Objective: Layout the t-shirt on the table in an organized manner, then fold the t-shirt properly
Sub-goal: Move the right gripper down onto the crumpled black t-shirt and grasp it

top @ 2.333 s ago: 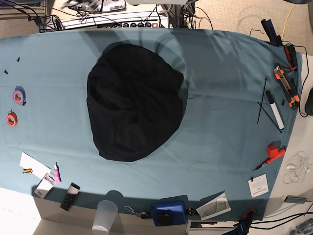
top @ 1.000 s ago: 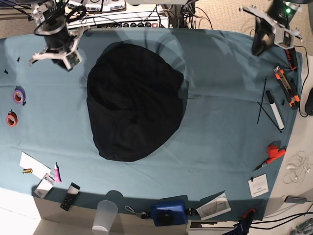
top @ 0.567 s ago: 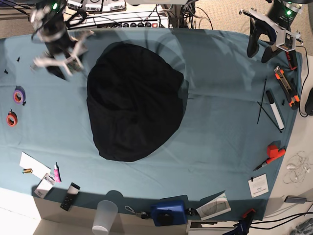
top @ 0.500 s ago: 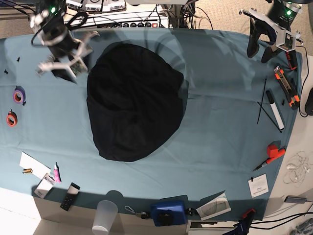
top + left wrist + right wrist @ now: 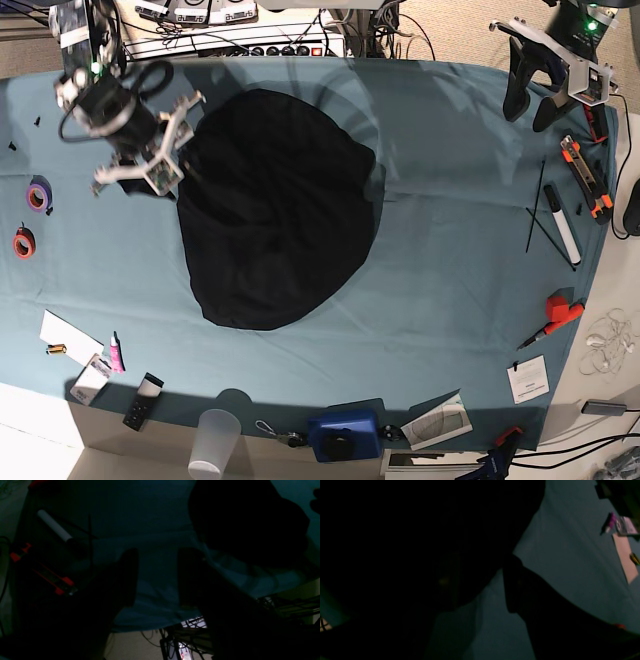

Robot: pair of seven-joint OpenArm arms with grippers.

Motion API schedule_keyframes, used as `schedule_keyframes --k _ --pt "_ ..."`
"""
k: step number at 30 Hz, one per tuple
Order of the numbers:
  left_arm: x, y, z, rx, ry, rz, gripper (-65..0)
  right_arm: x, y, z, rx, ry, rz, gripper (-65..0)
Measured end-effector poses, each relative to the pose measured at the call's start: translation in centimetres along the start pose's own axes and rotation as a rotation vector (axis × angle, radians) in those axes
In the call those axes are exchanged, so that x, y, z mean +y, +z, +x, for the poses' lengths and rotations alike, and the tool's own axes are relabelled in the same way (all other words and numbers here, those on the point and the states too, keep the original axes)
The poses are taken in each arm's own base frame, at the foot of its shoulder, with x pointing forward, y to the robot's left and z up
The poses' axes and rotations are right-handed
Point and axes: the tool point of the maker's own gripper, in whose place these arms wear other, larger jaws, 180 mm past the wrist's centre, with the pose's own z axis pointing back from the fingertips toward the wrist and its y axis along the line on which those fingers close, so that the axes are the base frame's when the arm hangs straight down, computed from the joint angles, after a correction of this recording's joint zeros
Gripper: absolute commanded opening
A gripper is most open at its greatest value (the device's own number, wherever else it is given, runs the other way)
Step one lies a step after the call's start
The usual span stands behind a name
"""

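Near edge, bottom of base view: clutter only, a clear cup (image 5: 214, 442) and a blue box (image 5: 344, 433) sit on the table (image 5: 450, 300) rim, out of the work area. Probably parked there to keep the middle free for spreading.

Centre-left: the t-shirt (image 5: 272, 205) lies as 1 dark rounded heap on the teal cloth. No sleeves, neck label or print visible, so it reads as bunched, not laid out. Layout step not yet started, by my read.

Upper left: right gripper (image 5: 172, 148) sits at the heap's left edge, jaws spread apart, nothing between them. In the right wrist view the dark cloth (image 5: 420, 542) fills most of the frame, with 1 finger over the teal beside it. Placement looks like a setup to pinch the hem; whether it touches fabric I can't tell.

Far right, top corner: left gripper (image 5: 528, 92) hangs well apart from the shirt, over the table edge near the marker (image 5: 562, 224) and the orange-black tool (image 5: 586, 176). Left wrist view shows its 2 fingers (image 5: 128, 577) parted with bare teal between, holding nothing. It needs a long reach across before it can help spread.
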Motion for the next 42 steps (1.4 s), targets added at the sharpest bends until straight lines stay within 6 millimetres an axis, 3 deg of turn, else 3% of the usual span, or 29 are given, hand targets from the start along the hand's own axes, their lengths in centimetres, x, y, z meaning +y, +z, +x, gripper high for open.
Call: schedule_keyframes --k 5,8,11,14,18,19,28,42 --pt "0.0 0.0 0.0 -0.001 0.002 0.001 -38.8 2.4 -2.0 0.3 0.003 0.035 0.081 -37.1" --pt "0.0 0.0 0.0 -0.003 0.003 0.001 -38.8 3.3 -3.6 -0.6 0.047 0.069 0.086 -37.1" --pt "0.0 0.0 0.1 -0.005 0.004 0.000 -38.8 3.6 -5.0 -1.9 0.099 0.091 0.061 -37.1" --pt "0.0 0.0 0.1 -0.006 0.004 0.000 -38.8 3.8 -5.7 -1.8 0.107 0.128 0.052 -37.8" --pt "0.0 0.0 0.1 -0.009 0.004 0.000 -38.8 4.1 -5.8 -1.6 0.103 0.141 0.060 -61.6" --pt "0.0 0.0 0.2 -0.010 0.004 0.000 -38.8 4.1 -5.8 -1.6 0.102 0.141 0.059 -65.0" --pt "0.0 0.0 0.2 -0.013 0.004 0.000 -38.8 1.3 -6.0 -0.4 0.075 0.089 -0.064 -65.0" --pt "0.0 0.0 0.2 -0.013 0.004 0.000 -38.8 -6.9 -5.7 6.4 -0.097 -0.001 -0.278 -65.0"
